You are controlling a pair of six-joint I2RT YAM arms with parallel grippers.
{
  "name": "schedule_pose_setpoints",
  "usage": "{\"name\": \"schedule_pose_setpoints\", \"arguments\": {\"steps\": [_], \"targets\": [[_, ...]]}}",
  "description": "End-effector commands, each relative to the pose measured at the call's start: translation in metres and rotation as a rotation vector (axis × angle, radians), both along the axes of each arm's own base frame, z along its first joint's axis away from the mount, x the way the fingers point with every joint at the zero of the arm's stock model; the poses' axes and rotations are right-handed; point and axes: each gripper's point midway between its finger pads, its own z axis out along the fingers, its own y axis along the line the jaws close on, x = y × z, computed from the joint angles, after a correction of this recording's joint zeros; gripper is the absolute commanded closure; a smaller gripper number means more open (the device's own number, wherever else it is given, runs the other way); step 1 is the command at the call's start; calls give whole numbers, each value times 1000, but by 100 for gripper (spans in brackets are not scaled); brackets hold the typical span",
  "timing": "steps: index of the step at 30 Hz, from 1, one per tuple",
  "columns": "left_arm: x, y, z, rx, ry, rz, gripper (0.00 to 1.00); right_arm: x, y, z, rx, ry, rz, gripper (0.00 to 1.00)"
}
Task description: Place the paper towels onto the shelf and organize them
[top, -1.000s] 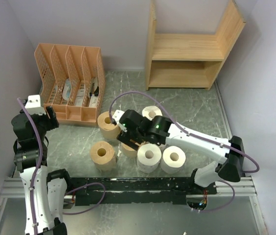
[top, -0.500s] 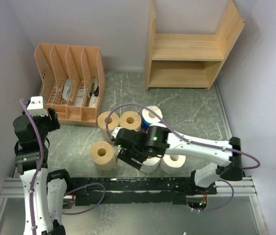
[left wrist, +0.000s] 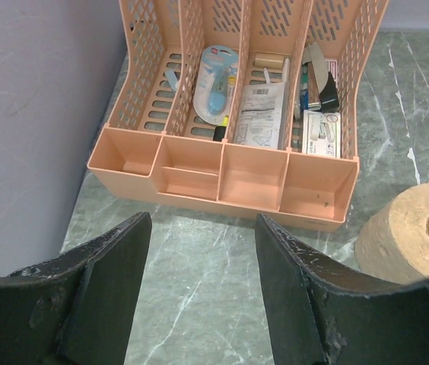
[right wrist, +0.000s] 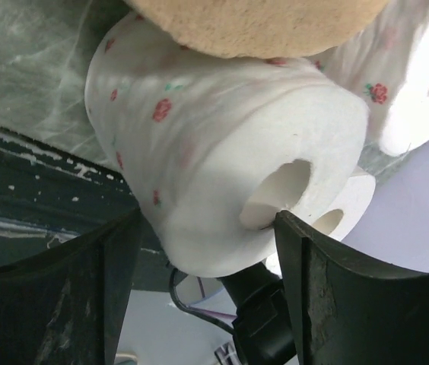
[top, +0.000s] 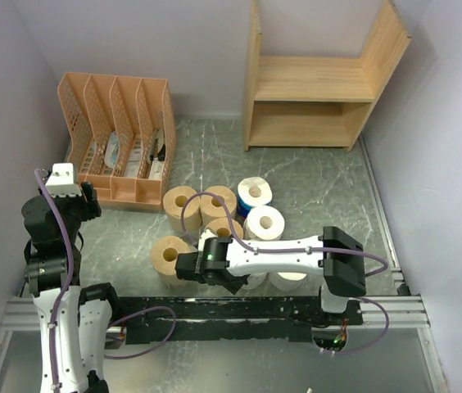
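R tool (right wrist: 208, 220) swung from cluster centre to near row, now closing in on white rose-print paper roll (right wrist: 199, 137) at near edge of desk (top: 313, 188). L tool (left wrist: 203, 228) wide, empty. Light-wood two-tier shelf (top: 313, 82): no rolls yet (first pick likely underway).

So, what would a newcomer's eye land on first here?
The paper towels huddled mid-table, tan and white, while the wooden shelf at the back stands bare. Next, the right gripper low by the near edge, its fingers flanking a white rose-printed roll.
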Motion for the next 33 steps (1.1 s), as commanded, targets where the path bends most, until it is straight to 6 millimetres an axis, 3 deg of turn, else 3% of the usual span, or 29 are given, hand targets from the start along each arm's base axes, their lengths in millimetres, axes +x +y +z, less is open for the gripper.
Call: {"name": "schedule_pose_setpoints", "arguments": {"steps": [1, 12, 18, 24, 26, 28, 33], "targets": [[1, -3, -3, 7, -4, -18, 32, 13, 1, 5, 5, -129, -36, 32], [1, -4, -3, 9, 0, -22, 34, 21, 16, -7, -30, -149, 32, 34], [1, -5, -4, 8, 0, -31, 35, 19, 25, -18, -30, -117, 65, 55], [1, -5, -5, 8, 4, -34, 36, 18, 20, -22, -41, -110, 63, 72], [1, -5, -5, 9, 3, -34, 37, 20, 22, -12, -32, -129, 51, 81], [1, -6, -5, 9, 7, -36, 37, 24, 26, 5, -9, -160, 30, 99], [0, -8, -5, 12, 17, -51, 37, 24, 48, 54, 173, -161, 46, 100]]}}
